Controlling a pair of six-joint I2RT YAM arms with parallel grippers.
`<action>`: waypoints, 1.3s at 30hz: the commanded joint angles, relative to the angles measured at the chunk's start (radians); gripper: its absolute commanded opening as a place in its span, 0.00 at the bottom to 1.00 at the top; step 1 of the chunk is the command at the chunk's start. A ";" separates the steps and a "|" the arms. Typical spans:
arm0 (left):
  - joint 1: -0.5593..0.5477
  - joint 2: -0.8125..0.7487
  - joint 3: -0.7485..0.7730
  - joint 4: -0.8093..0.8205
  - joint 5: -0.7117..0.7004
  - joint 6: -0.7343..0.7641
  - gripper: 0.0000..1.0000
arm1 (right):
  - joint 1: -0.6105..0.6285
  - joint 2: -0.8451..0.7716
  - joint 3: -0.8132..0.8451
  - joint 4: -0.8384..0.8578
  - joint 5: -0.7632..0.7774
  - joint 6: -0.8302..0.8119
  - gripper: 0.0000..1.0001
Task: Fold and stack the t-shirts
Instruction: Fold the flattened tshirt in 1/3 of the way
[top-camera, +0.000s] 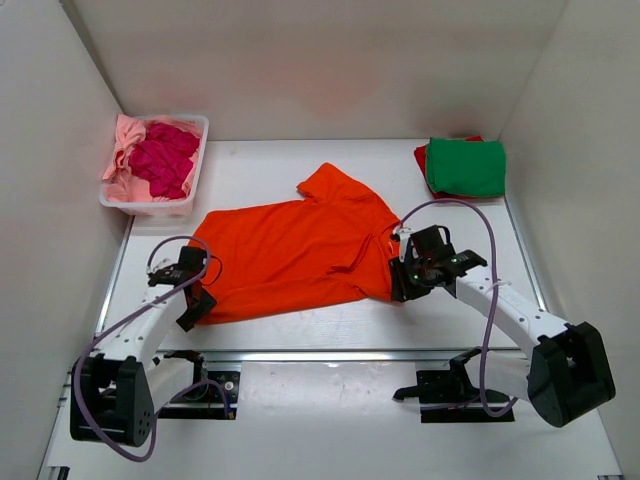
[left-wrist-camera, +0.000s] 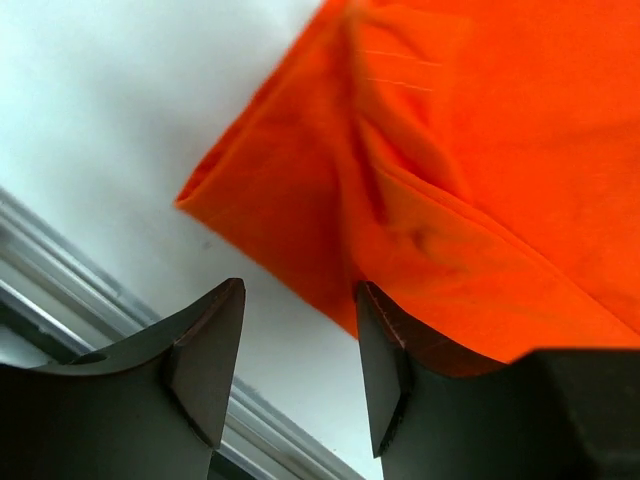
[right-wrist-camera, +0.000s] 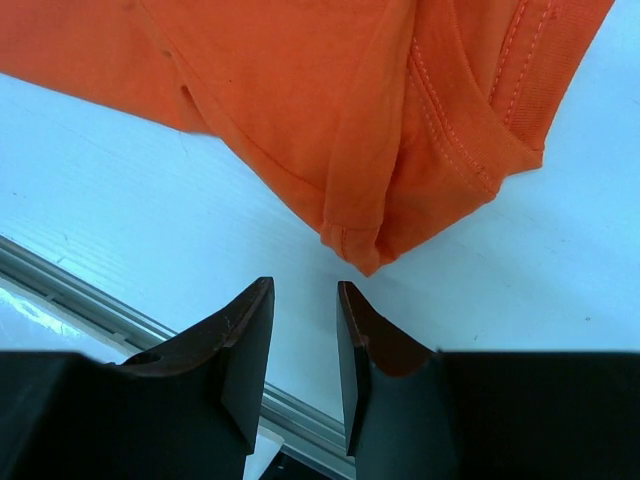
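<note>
The bright orange t-shirt (top-camera: 290, 248) lies spread on the white table, partly folded, one sleeve pointing to the back. My left gripper (top-camera: 197, 303) is open and empty at the shirt's near left corner (left-wrist-camera: 300, 200); its right finger (left-wrist-camera: 385, 360) sits at the cloth's edge. My right gripper (top-camera: 402, 285) is open and empty just short of the shirt's near right sleeve tip (right-wrist-camera: 370, 240). A folded green t-shirt (top-camera: 466, 166) lies on a red one (top-camera: 420, 157) at the back right. Magenta (top-camera: 165, 157) and light pink (top-camera: 122, 160) shirts fill the basket.
The white plastic basket (top-camera: 185, 205) stands at the back left. A metal rail (top-camera: 380, 354) runs along the table's near edge, also in the left wrist view (left-wrist-camera: 60, 270) and right wrist view (right-wrist-camera: 80, 300). White walls enclose left, back and right.
</note>
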 joint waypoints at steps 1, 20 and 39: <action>-0.003 -0.071 -0.010 -0.055 -0.056 -0.082 0.58 | -0.008 -0.035 0.000 0.018 -0.007 0.005 0.29; -0.021 0.048 -0.062 0.007 -0.047 -0.148 0.19 | 0.014 0.058 -0.040 0.120 0.063 0.005 0.33; 0.029 0.021 -0.077 0.031 -0.004 -0.115 0.00 | -0.063 0.042 -0.018 0.019 0.247 -0.114 0.02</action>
